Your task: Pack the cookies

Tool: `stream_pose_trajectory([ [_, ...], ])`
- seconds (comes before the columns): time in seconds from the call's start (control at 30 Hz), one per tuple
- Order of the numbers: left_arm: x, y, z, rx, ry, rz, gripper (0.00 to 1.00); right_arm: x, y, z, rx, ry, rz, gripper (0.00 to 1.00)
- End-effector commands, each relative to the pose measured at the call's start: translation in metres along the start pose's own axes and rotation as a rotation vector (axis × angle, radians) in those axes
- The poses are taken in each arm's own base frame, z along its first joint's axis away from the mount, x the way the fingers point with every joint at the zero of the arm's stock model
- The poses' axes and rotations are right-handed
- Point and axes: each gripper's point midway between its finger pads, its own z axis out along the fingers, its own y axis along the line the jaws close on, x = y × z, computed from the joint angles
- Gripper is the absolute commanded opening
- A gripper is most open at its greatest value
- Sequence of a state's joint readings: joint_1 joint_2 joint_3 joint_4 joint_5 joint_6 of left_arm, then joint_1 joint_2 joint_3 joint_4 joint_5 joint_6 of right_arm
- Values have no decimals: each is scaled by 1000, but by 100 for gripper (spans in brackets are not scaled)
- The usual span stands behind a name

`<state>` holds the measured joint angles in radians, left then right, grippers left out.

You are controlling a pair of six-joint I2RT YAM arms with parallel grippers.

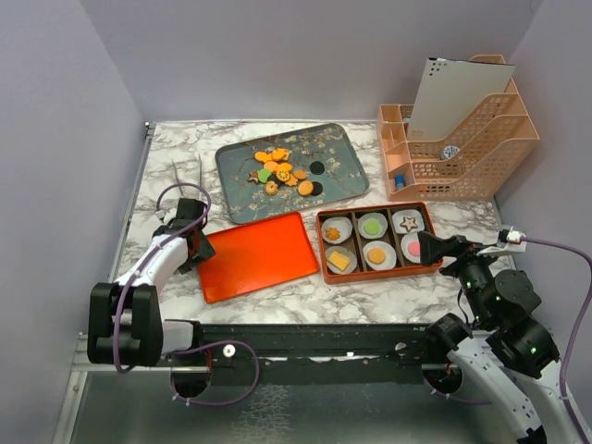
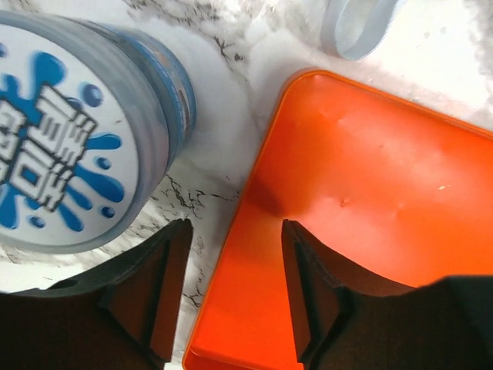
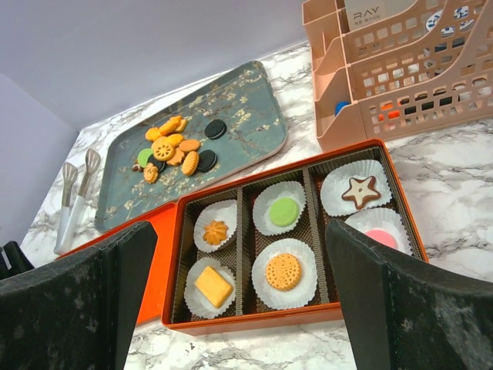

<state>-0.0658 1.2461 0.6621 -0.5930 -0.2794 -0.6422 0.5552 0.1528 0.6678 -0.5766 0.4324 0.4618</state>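
A heap of loose cookies point(image 1: 282, 170) lies on the blue flowered tray point(image 1: 342, 157), also seen as cookies point(image 3: 176, 148) in the right wrist view. The orange box point(image 1: 326, 268) holds paper cups with one cookie each: a swirl point(image 3: 215, 230), a yellow square point(image 3: 212, 286), a green round point(image 3: 284, 211), an orange round point(image 3: 283, 271), a star point(image 3: 360, 190) and a pink one point(image 3: 375, 235). My right gripper point(image 1: 431, 250) point(image 3: 240, 239) hangs wide open just right of the box. My left gripper point(image 1: 196, 242) point(image 2: 235, 231) is open, its fingers straddling the left edge of the flat orange lid point(image 2: 370, 193).
The lid point(image 1: 254, 256) lies left of the box. A round tin with a blue and white label point(image 2: 69, 131) sits close to the left fingers. Metal tongs point(image 3: 77, 196) lie left of the tray. A pink desk organiser point(image 1: 458, 139) stands at the back right.
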Motion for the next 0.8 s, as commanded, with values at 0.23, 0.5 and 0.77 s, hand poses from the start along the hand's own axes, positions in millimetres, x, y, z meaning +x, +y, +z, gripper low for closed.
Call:
stream_pose_trajectory([
  [0.23,25,-24,13,96,167,85,19,14,30,7,-166,65,-88,100],
  [0.5,14,-43,-6,222,133,116,0,78,83,27,-450,370,-233,100],
  [0.77,-5,-58,-39,339,73,144,0,115,114,38,-643,495,-250,100],
])
